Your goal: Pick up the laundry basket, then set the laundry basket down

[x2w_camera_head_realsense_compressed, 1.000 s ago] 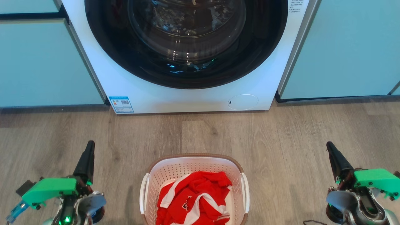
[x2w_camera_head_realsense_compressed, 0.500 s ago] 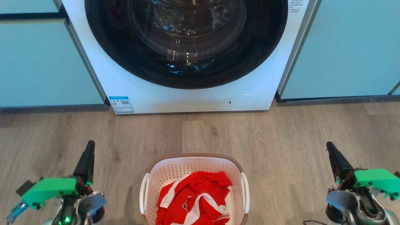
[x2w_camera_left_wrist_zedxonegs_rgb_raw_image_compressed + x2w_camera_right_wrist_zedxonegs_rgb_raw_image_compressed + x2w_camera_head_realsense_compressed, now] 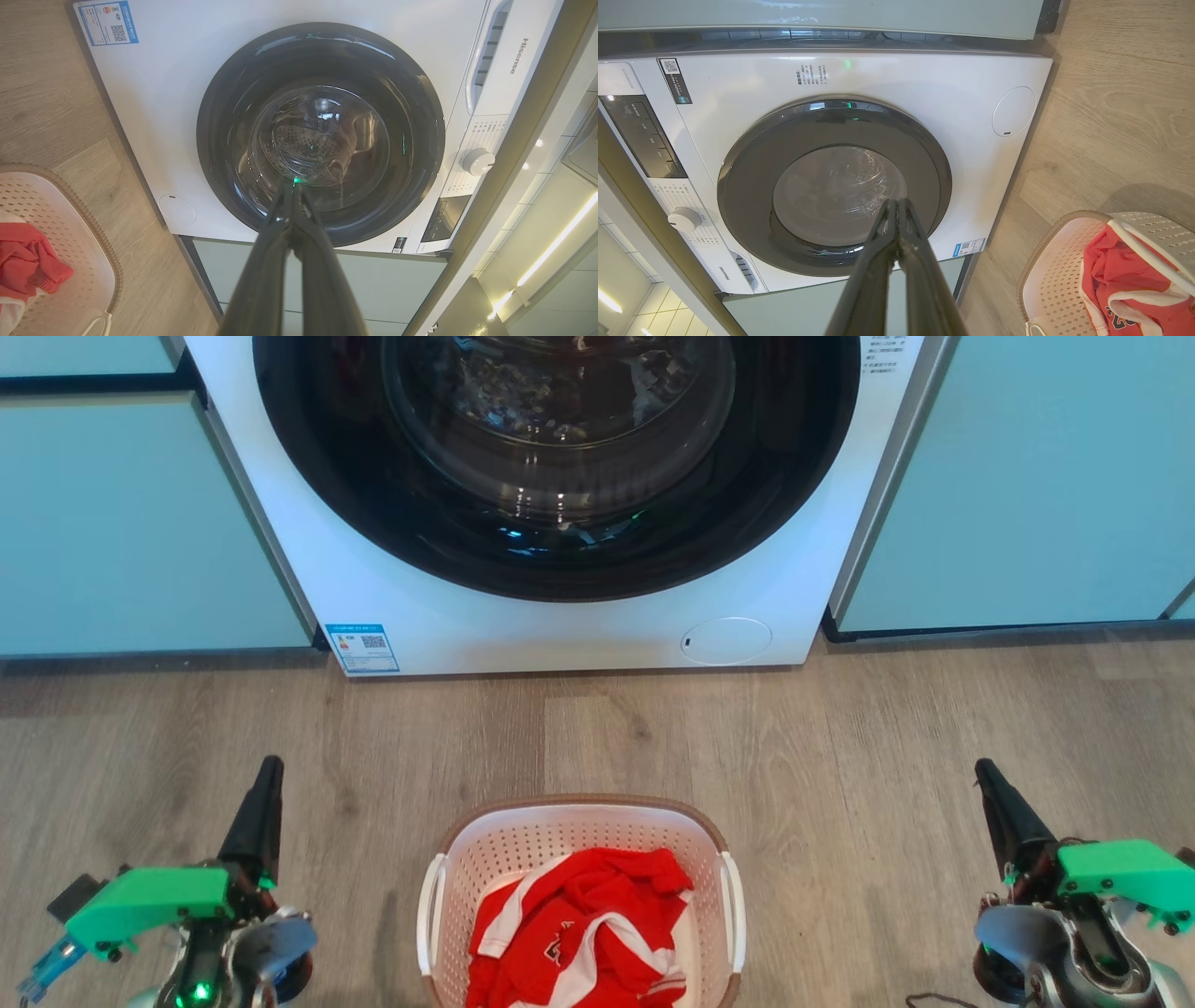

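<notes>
Laundry basket [image 3: 523, 854] before washing machine [image 3: 560, 504]

**Gloss above, grain below**

The washing machine [image 3: 560, 637] has a smooth, glossy white front and a dark, reflective glass door [image 3: 560, 429]. Before it, the floor [image 3: 840, 737] shows matt wood grain. The laundry basket [image 3: 579, 831] there is perforated matt plastic and holds soft red-and-white cloth [image 3: 579, 915].

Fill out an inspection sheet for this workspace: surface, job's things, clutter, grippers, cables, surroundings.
Surface: wood-look floor.
Job's things: laundry basket stands upright on the floor, with a red and white garment inside.
Clutter: nothing seen.
Grippers: left gripper and right gripper both shut, empty, flanking the basket, apart from it.
Cables: thin dark cable by the right gripper's wrist.
Surroundings: white washing machine, door closed, between pale green cabinets.
</notes>
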Available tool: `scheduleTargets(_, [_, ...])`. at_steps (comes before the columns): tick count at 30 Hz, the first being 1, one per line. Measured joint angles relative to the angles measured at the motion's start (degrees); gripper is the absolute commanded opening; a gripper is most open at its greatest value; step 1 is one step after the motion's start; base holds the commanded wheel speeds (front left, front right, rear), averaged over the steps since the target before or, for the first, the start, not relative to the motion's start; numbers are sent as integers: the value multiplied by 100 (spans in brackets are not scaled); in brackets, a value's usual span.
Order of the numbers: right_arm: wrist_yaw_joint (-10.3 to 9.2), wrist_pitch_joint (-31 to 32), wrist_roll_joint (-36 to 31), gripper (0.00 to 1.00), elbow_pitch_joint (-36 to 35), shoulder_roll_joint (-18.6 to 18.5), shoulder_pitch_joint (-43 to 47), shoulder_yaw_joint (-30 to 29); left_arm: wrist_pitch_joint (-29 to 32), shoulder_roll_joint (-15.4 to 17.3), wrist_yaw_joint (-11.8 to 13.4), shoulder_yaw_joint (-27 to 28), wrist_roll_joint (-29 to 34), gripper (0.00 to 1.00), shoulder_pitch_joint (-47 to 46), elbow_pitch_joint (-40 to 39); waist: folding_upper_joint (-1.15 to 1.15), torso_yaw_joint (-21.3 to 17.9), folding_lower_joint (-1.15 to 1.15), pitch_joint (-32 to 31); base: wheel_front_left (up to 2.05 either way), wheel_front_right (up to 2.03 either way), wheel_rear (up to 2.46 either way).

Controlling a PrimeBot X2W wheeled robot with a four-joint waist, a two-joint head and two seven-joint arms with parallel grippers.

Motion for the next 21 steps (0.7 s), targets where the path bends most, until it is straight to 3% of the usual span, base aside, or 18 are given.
scheduleTargets(3, [0,0,0,0,0,0,0,0,0,0,0,0,0,0,0,0,0,0,0,0,0,0,0])
scheduleTargets(4, [0,-3,1,100,40,2,8,5,-4,0,4,-7,-3,100,12,40,0,0,0,0,0,0,0])
scheduleTargets(7, [-1,-12,2,100,297,45,216,34,-11,-21,8,-21,-3,100,279,290,0,0,0,1,0,0,0])
scheduleTargets(21, [-1,-218,-256,100,199,45,258,59,-222,-35,7,18,189,100,339,238,0,-3,0,6,0,0,0])
